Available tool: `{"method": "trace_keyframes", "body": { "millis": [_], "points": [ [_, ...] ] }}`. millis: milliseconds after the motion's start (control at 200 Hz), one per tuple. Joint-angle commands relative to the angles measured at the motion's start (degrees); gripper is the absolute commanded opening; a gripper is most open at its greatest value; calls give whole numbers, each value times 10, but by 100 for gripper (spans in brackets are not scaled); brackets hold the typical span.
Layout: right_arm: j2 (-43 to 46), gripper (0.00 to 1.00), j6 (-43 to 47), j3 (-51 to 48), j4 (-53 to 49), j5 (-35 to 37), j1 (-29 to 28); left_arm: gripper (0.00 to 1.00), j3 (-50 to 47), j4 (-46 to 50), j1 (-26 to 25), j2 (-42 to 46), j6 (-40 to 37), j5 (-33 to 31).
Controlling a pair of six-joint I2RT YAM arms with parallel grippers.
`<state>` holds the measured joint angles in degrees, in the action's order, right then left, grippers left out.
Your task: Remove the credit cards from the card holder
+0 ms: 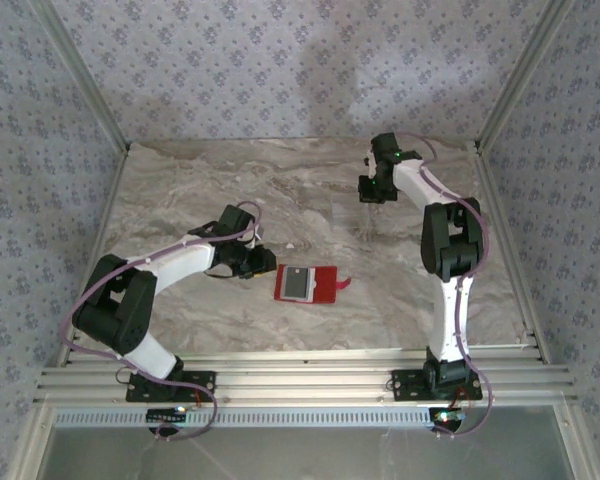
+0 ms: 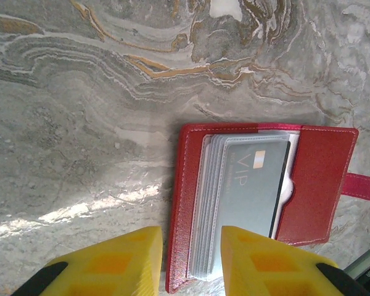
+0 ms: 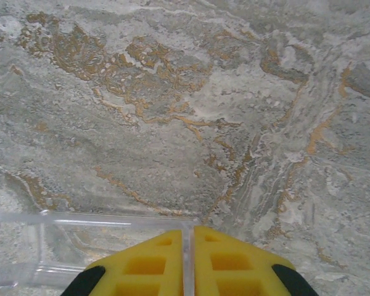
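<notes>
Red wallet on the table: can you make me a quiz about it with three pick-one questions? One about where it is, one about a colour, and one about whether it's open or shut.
1. Where is the card holder?
A) flat on the table, right beside the left gripper
B) stuck up on the wallpaper wall
C) hanging in the air

2. What colour is the credit card on top?
A) green
B) orange
C) grey

3. How is the card holder?
A) snapped shut
B) lying open with cards inside
C) open and empty

Answers:
1 A: the top view shows it lying on the marble next to that gripper.
2 C: the left wrist view shows a grey card.
3 B: the cover is folded back and a stack of cards sits in the pockets.
</notes>
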<state>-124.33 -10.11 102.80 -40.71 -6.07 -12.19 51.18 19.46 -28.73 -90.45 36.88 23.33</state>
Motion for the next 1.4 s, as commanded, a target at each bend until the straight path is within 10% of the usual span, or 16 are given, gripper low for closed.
{"method": "trace_keyframes", "body": {
  "millis": [0, 954, 1394],
  "points": [
    [40, 10, -26, -8, -17, 39, -19, 31, -6, 5, 9, 25, -12, 3],
    [44, 6, -188, -74, 122, 229, -200, 31, -96, 27, 65, 140, -27, -7],
    [109, 29, -197, -108, 111, 225, -208, 33, -82, 26, 57, 123, -26, 10]
  ]
}}
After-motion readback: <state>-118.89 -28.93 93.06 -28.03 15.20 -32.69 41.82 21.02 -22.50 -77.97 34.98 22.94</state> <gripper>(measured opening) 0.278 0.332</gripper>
